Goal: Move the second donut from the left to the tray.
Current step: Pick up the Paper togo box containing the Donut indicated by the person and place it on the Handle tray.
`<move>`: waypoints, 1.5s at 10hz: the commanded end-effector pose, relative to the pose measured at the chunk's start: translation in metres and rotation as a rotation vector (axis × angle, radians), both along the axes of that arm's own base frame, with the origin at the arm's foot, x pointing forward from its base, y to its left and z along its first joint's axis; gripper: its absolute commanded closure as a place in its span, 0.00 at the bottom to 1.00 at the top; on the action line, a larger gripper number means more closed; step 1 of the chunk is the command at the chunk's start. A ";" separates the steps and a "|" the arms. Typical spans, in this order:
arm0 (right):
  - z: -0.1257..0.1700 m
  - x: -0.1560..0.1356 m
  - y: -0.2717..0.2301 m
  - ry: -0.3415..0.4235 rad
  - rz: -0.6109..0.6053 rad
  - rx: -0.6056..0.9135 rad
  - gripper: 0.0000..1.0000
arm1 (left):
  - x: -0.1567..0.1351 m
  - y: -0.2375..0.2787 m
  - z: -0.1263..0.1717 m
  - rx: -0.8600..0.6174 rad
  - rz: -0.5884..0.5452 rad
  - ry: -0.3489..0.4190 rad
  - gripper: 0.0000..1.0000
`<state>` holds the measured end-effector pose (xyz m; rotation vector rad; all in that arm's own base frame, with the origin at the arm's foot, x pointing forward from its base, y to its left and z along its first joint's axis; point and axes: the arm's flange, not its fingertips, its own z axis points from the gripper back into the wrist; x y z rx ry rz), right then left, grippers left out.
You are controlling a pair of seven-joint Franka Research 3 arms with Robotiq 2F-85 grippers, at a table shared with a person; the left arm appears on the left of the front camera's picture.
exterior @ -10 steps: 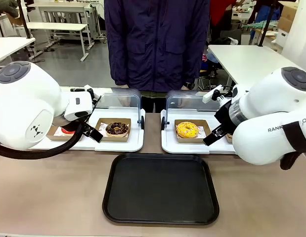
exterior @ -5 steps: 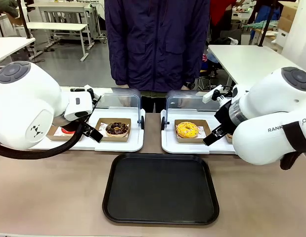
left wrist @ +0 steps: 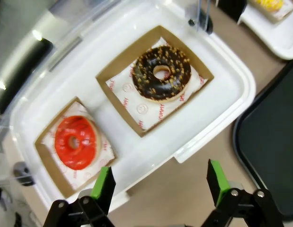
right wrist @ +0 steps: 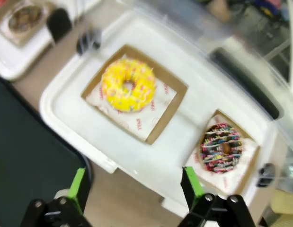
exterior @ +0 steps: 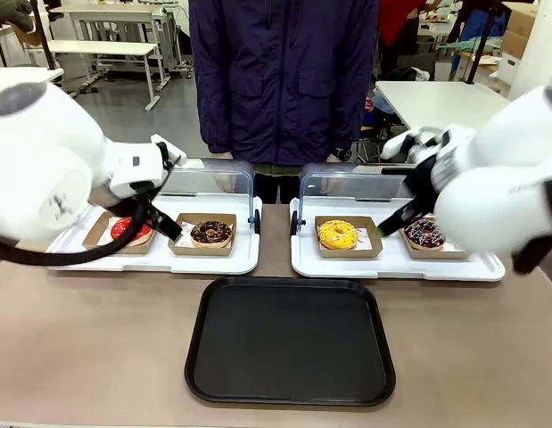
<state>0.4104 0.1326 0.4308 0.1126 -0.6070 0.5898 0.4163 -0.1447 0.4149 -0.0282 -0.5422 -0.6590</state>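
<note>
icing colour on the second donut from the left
Dark brown donut with pale flecks; clearest in left wrist view.

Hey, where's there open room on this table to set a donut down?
The black tray is bare all over. Bare table lies on both sides of it and between the two white trays. Crowded: the left white tray holds the chocolate donut and red donut; the right white tray holds the yellow donut and sprinkled donut.

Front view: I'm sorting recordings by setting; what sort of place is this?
Likely a robotics lab staged as a donut counter: white robot arms, plain work tables behind the person, donuts in lidded white trays.
</note>
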 end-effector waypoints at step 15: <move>0.061 -0.037 -0.296 -0.234 0.389 0.466 0.00 | 0.012 0.316 0.060 -0.487 -0.563 -0.199 0.00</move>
